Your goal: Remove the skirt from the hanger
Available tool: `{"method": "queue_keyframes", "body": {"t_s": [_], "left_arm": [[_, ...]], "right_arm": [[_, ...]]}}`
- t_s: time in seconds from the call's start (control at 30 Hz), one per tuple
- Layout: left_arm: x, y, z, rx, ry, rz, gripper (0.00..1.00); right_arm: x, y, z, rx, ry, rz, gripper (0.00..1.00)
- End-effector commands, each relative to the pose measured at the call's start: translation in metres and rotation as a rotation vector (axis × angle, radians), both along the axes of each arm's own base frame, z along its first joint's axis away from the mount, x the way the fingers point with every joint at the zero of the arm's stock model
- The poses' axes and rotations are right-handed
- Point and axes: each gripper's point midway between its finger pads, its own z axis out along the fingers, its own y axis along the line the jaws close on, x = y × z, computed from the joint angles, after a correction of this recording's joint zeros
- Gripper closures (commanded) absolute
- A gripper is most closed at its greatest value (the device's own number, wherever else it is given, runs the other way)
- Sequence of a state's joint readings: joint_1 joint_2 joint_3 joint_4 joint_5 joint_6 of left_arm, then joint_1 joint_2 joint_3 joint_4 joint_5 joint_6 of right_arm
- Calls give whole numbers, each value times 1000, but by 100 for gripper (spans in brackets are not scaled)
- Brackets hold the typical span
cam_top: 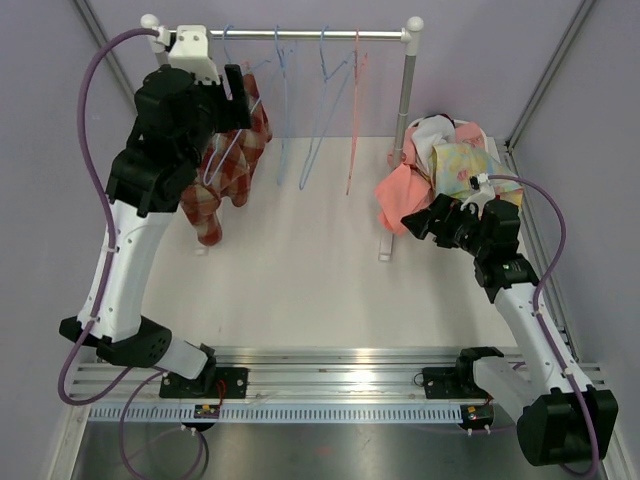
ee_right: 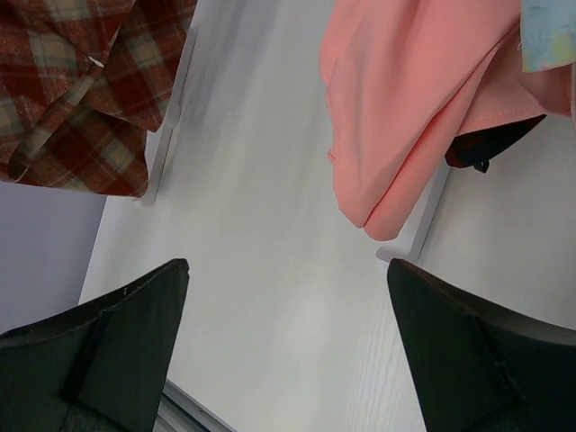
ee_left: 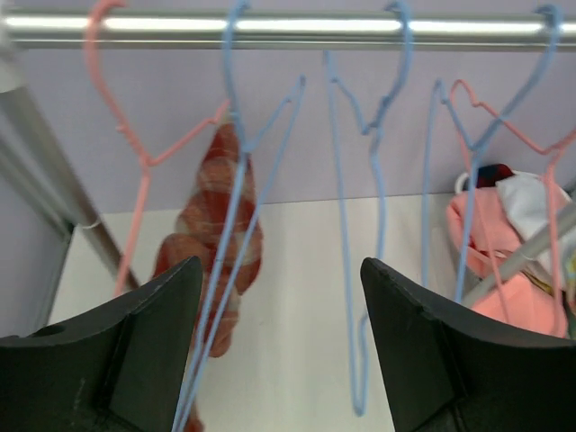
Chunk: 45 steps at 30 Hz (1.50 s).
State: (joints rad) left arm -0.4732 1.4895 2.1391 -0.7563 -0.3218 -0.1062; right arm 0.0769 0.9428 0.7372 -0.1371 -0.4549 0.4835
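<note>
Up at the far left, the plaid skirt (cam_top: 235,165) hangs under the rail (cam_top: 300,34), just beyond the left gripper (ee_left: 281,270), whose fingers stand apart with nothing between them. The right gripper (ee_right: 288,270) hovers wide open and empty over the table (cam_top: 300,270), near the clothes pile (cam_top: 450,160).

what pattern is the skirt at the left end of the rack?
The skirt is red-brown plaid with cream stripes. It shows best in the right wrist view.
</note>
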Motion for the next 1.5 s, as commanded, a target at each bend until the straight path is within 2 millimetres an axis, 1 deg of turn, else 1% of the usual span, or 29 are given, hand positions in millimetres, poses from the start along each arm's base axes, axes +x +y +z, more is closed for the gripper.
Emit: {"method": "queue_keyframes", "body": {"t_s": [0.0,0.03,0.1,0.13,0.2,0.23,0.3,0.33,0.47,0.53,0.6,0.63,0.73,0.77,0.8,0.83,0.9,0.93,0.97,1.0,1.03,1.1,1.17,1.2,1.27,1.3,1.33,1.37,1.47], "left_arm": [[0,48,6,21,-2,168,25],[3,63,4,16,5,213,25],[4,74,1,6,18,243,25],[7,84,-2,5,22,269,23],[12,93,-4,5,22,292,17],[14,101,-5,5,24,313,14],[21,104,-9,-4,34,312,13],[27,110,-14,-5,47,325,12],[43,115,-30,-36,87,314,13],[51,109,-42,-48,113,274,16],[56,104,-47,-54,115,244,17],[59,102,-55,-52,130,238,18],[65,96,-65,-61,146,204,21],[68,92,-73,-62,162,186,26],[71,91,-78,-62,170,184,26],[72,91,-82,-63,179,186,34],[78,91,-93,-61,198,191,44],[79,92,-95,-60,200,195,70],[81,92,-99,-62,209,198,84],[83,93,-102,-60,216,203,97],[84,94,-102,-62,217,208,100],[84,92,-98,-68,207,196,100],[81,92,-87,-74,180,190,100],[77,92,-71,-81,148,185,100],[70,92,-56,-84,133,179,100],[65,92,-45,-88,115,177,100],[57,92,-21,-96,67,169,100],[50,93,-13,-99,60,169,100],[26,93,23,-120,-23,154,100]], "right_arm": [[-7,2,2,-12,-14,21,1],[-8,2,1,-13,-13,22,1],[-10,1,2,-14,-15,22,1],[-10,1,2,-14,-15,22,1],[-11,2,3,-10,-18,25,1],[-10,2,3,-11,-19,27,0],[-11,3,2,-10,-14,30,1],[-10,3,3,-9,-17,32,0],[-10,4,0,-9,-10,37,1],[-9,4,-2,-9,-2,36,1],[-9,3,-3,-12,-5,34,0],[-9,3,-4,-13,-1,33,1],[-8,3,-6,-13,6,34,1],[-7,3,-5,-12,-1,34,1],[-8,3,-6,-11,5,34,1],[-7,4,-7,-11,8,35,1],[-7,4,-7,-12,9,36,1],[-7,4,-7,-11,12,37,1],[-6,4,-8,-12,12,37,0],[-7,4,-9,-12,15,37,1],[-7,4,-9,-12,16,37,1],[-7,4,-10,-11,20,37,1],[-7,4,-11,-12,21,37,1],[-8,4,-10,-12,19,39,1],[-8,4,-9,-11,15,40,0],[-8,4,-7,-11,9,40,1],[-9,6,-4,-5,2,49,1],[-9,7,-1,-2,-7,57,1],[-10,15,18,28,-77,108,1]]}}
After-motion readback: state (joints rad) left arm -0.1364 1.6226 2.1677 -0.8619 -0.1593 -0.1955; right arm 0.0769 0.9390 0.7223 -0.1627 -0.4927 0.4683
